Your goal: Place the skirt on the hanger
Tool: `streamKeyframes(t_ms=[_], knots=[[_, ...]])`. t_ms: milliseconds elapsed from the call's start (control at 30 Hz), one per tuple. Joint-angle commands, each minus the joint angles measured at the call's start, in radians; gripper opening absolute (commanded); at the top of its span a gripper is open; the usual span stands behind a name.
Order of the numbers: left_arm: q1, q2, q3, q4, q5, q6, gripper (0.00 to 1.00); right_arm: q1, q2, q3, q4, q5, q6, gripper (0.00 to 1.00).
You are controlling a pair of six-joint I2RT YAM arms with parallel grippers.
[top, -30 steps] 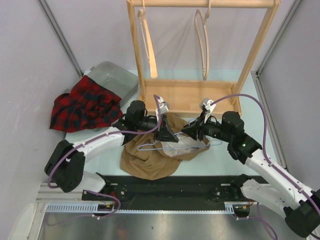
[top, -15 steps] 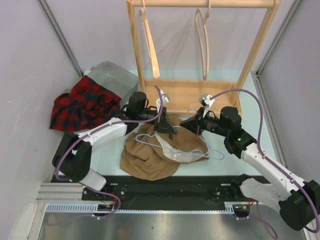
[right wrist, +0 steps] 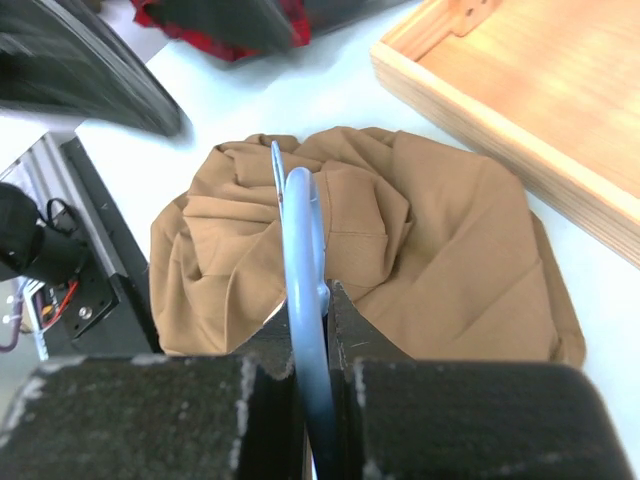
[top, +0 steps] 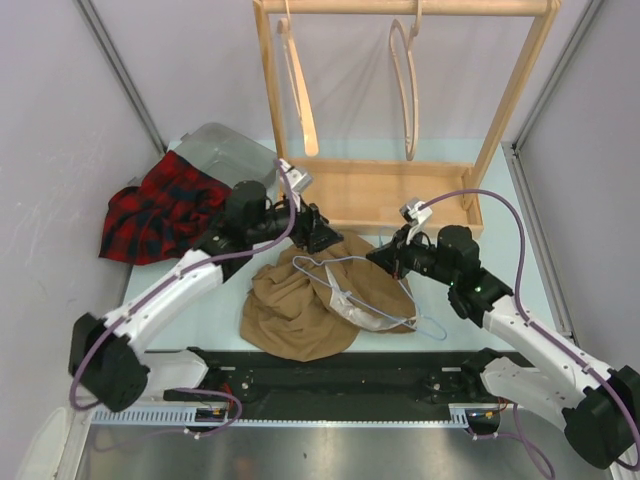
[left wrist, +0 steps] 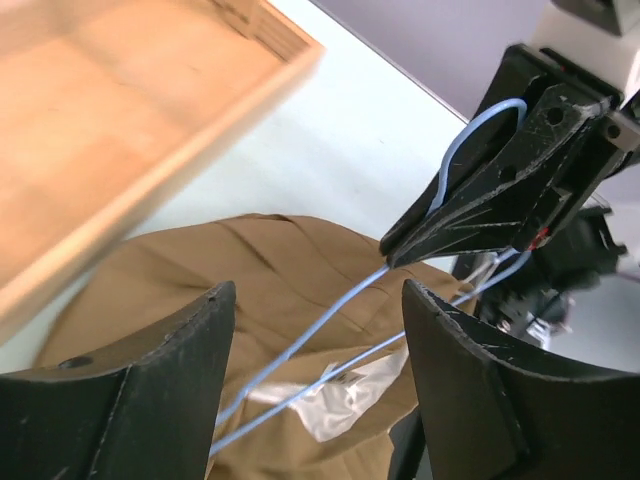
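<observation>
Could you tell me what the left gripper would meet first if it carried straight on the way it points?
Most likely the blue hanger, whose wire crosses just ahead of the left gripper over the brown skirt; depth is unclear.

Bright, even light; blurred near foregrounds.

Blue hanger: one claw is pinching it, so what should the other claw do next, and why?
Probably lower the open left gripper onto the tan skirt and pinch its edge. The right gripper is shut on the blue hanger, above the skirt, but no cloth is on it yet.
</observation>
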Motion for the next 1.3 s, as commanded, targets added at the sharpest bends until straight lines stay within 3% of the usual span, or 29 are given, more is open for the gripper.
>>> streamKeyframes(t_ms=[0, 233, 400, 667, 967, 1267], knots=[[0.002, -0.155, -0.068, -0.154, -0.23, 0.023, 0.72, 0.0, -0.06, -0.01, 0.03, 0.11, 0.025, 0.0], [0.002, -0.273, -0.277, -0.158, -0.27, -0.096, 0.74, -0.003, -0.108, -0.025, 0.055, 0.21, 0.041, 0.0], [0.002, -0.22, -0.327, -0.092, -0.29, -0.178, 0.75, -0.005, -0.115, -0.027, 0.058, 0.251, 0.045, 0.0], [0.002, -0.076, -0.311, 0.049, -0.318, -0.261, 0.76, -0.006, -0.151, -0.037, 0.061, 0.296, 0.045, 0.0], [0.002, 0.122, -0.173, 0.142, -0.346, -0.319, 0.78, -0.006, -0.218, -0.053, 0.04, 0.331, 0.042, 0.0], [0.008, 0.245, -0.047, 0.134, -0.297, -0.322, 0.79, -0.006, -0.261, -0.067, 0.007, 0.368, 0.049, 0.0]])
